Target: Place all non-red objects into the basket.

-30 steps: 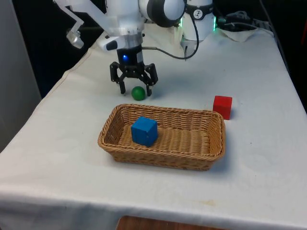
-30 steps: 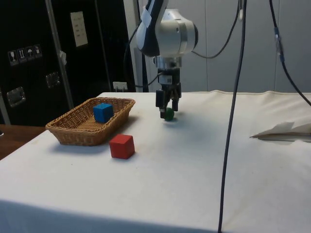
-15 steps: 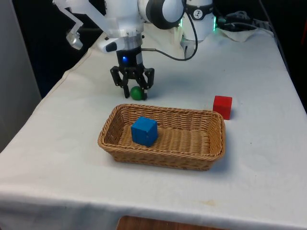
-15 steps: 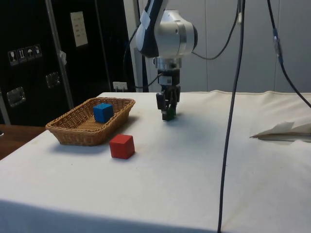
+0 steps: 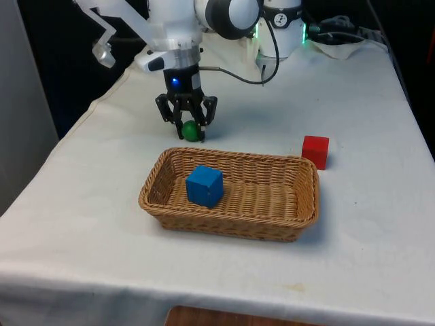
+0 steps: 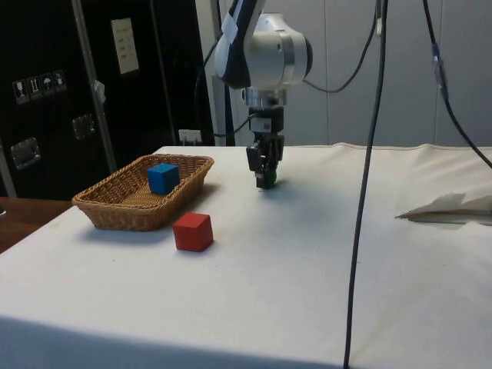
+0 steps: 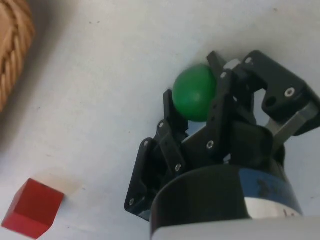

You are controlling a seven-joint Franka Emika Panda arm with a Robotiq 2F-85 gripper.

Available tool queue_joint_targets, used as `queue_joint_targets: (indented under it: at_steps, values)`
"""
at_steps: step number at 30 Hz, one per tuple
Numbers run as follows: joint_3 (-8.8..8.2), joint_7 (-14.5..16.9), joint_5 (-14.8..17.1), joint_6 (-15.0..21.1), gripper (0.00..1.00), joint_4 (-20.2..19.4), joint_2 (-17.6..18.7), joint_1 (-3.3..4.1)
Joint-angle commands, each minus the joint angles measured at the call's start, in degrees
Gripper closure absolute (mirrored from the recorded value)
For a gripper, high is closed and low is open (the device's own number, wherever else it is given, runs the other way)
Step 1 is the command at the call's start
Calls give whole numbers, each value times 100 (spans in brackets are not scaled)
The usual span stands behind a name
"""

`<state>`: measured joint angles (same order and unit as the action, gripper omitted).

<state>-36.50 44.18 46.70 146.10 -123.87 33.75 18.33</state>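
Three small things share the worktop (image 5: 367, 224), which lies under a white cloth with soft creases and a few faint marks near its front edge. One, a green ball (image 5: 190, 130), is gripped between the two fingers of the tool (image 5: 187, 125), which hangs just behind the long rim of the wicker basket (image 5: 299, 178); the wrist view shows the ball (image 7: 195, 93) pinched from both sides, with white cloth behind it. In the side view the tool (image 6: 265, 178) is low over the cloth, and whether the ball touches the cloth cannot be told. A blue cube (image 5: 204, 185) lies inside the basket, toward the end on the front view's left. A red cube (image 5: 315, 151) sits on the cloth just outside the basket's far corner on the front view's right, near it but not touching. Beyond the worktop's side stand dark cabinets (image 6: 46, 100) bearing small labels, with pale panels behind the arm. Black cables (image 6: 369, 154) hang down in the foreground of the side view.
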Motion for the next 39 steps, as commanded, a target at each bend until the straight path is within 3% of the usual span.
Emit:
queue_joint_targets:
  at_steps: [1,6,7,8,14,15,16,22,23,24,29,30,31,35,38,39]
  values:
    - [-115,-80,-126,-69,100,-57,-115,74]
    - [-172,-143,-264,-115,100,-103,-309,97]
    - [-69,-46,-155,-74,100,-69,-275,11]
    - [-189,-178,-338,-138,100,-120,-395,97]
    - [-229,-338,-613,-212,100,-149,-699,86]
    - [-138,-223,-464,-149,100,-120,-625,17]
    - [-235,-378,-665,-229,100,-132,-728,92]
    - [-212,-653,-968,-332,100,-34,-922,80]
    - [-166,-561,-888,-286,100,-52,-928,29]
    - [-206,-688,-991,-355,100,-11,-934,92]
    - [-166,-871,-1066,-418,100,80,-1014,160]
    - [-115,-779,-991,-401,100,97,-1003,92]
    - [-149,-922,-1089,-418,100,86,-1031,178]
    - [-29,-1140,-1180,-418,100,115,-1123,229]
    - [57,-1255,-1197,-413,100,160,-1134,252]
    - [97,-1169,-1134,-401,100,149,-1163,195]
